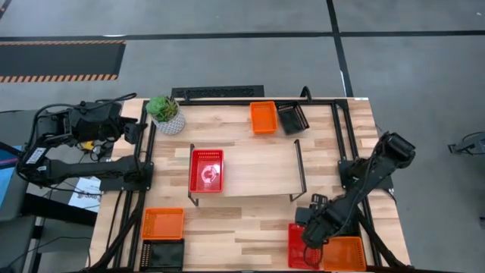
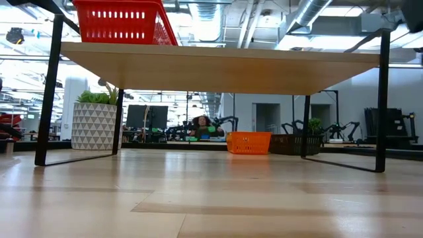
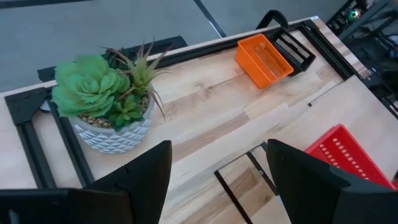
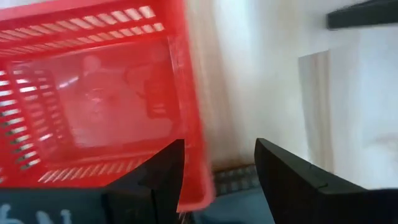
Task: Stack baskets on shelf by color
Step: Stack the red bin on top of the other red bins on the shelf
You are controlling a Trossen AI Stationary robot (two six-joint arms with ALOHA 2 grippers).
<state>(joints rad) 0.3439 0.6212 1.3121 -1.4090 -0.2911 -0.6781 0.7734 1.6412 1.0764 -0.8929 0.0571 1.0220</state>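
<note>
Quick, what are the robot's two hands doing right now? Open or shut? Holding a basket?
Left gripper: open, holding nothing, up by the plant.
Right gripper: open, fingers either side of a red basket's wall, not clamped yet.

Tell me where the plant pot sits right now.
In the high view, the plant pot stands at the table's far left corner, just beyond the shelf and close to the waiting left tool.
</note>
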